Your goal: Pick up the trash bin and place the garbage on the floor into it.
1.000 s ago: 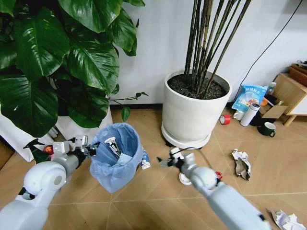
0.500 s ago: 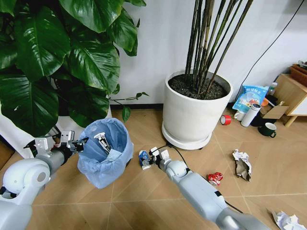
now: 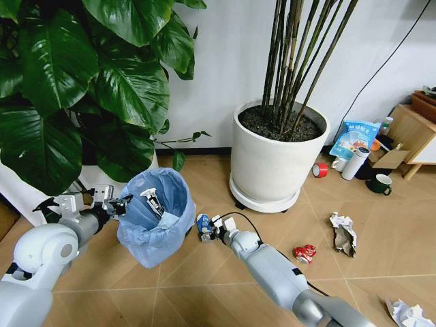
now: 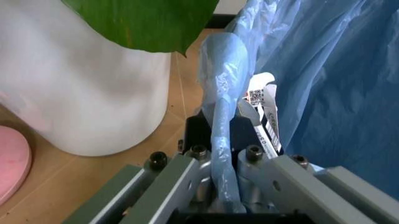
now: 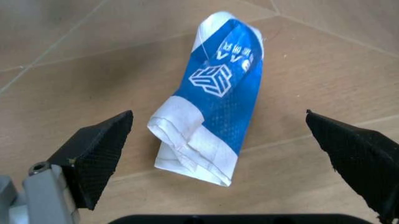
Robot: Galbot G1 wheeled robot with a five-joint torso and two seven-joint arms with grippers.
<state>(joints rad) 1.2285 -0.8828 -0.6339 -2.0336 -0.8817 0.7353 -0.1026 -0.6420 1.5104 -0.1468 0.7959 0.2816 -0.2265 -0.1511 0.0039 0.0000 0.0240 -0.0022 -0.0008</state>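
Right end effector (image 5: 218, 154) spread wide over carton (image 5: 209, 123) beside bin (image 3: 158, 218) (left end effector (image 3: 116, 204) clamped on rim); carton light, crushable, grip flattened middle.

Floor (image 3: 204, 272): carton (image 3: 203, 225), can (image 3: 304, 253), wads (image 3: 343, 233).

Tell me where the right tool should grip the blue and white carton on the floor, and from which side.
Grip the blue and white carton across its narrow width near the middle, coming down from above. It lies flat and crushed on the floor, long axis running between the open fingertips, so the right tool probably only needs to lower and close on the long edges.
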